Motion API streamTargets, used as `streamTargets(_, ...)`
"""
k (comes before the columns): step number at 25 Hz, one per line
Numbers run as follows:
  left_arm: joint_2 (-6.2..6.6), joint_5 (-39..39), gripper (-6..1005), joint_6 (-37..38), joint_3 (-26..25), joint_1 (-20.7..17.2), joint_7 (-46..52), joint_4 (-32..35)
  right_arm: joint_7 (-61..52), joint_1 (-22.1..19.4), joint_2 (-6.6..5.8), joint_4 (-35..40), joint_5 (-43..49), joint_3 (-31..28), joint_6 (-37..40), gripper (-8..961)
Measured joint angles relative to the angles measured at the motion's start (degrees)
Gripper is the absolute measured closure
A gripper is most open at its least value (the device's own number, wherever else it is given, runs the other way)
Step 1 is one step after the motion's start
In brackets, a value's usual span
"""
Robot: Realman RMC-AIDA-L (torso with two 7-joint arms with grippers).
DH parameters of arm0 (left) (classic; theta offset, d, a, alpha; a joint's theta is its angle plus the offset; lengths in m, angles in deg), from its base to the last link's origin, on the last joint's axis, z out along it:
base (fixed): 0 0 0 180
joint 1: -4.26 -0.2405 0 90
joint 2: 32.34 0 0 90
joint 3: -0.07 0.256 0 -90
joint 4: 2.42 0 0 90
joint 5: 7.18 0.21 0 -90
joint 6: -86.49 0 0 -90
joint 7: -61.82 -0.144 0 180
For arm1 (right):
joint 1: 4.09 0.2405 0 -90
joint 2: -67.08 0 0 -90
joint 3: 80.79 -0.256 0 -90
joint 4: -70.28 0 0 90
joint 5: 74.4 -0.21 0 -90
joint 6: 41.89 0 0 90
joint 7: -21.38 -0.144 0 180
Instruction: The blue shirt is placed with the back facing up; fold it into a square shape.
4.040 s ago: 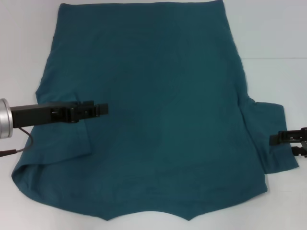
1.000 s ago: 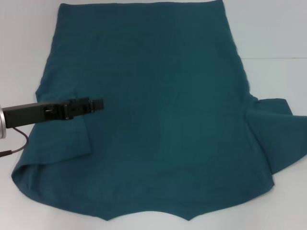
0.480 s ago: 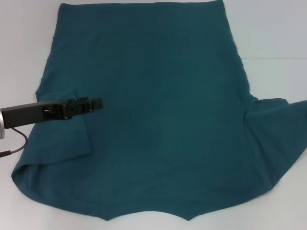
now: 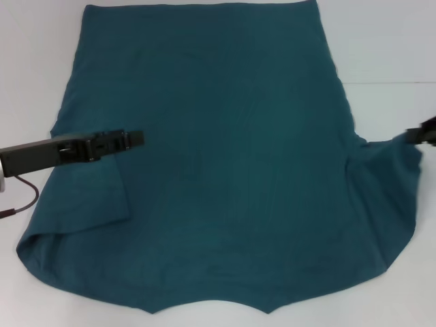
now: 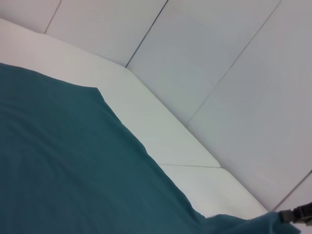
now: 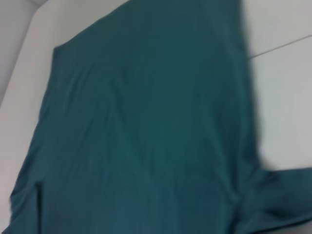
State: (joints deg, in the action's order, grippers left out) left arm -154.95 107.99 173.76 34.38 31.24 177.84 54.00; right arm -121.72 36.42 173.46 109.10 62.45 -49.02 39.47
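Note:
The blue shirt point(image 4: 231, 157) lies spread on the white table, plain side up and hem toward the far edge. Its left sleeve point(image 4: 88, 194) is folded in onto the body. My left gripper point(image 4: 136, 139) hangs just above that folded sleeve, pointing toward the shirt's middle. At the right edge, my right gripper point(image 4: 424, 131) is shut on the tip of the right sleeve point(image 4: 392, 184), which is pulled up into a raised peak. The left wrist view shows the shirt point(image 5: 73, 161) and, far off, the right gripper point(image 5: 298, 214) at the cloth's tip. The right wrist view shows the shirt point(image 6: 146, 126) from above.
The white table point(image 4: 388, 41) shows on both sides of the shirt, with a seam line point(image 4: 388, 83) running across its right part. A cable point(image 4: 20, 197) hangs under my left arm. Pale wall panels point(image 5: 219, 63) stand behind the table.
The right gripper has come back into view at the right edge, drawing the right sleeve's tip upward and inward. The left gripper has drifted slightly back to the left and farther up.

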Motion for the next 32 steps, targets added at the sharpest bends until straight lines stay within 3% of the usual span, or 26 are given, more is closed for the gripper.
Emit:
streamTargets(4, -0.05, -0.2, 391, -0.1, -1.5, 0.0, 0.0, 0.0, 0.1, 2.4, 1.8, -0.2, 0.1, 2.4, -0.7, 947)
streamTargets(13, -0.14, -0.9, 391, -0.1, -3.1, -0.3, 0.0, -0.2, 0.2, 6.6, 4.23, -0.4, 0.1, 9.2, -4.0, 947)
streamTargets(32, 0.31, -1.5, 390, -1.3, -5.8, -0.6, -0.5, -2.0, 2.4, 9.7, 6.73, -0.8, 0.0, 16.8, -3.9, 937)
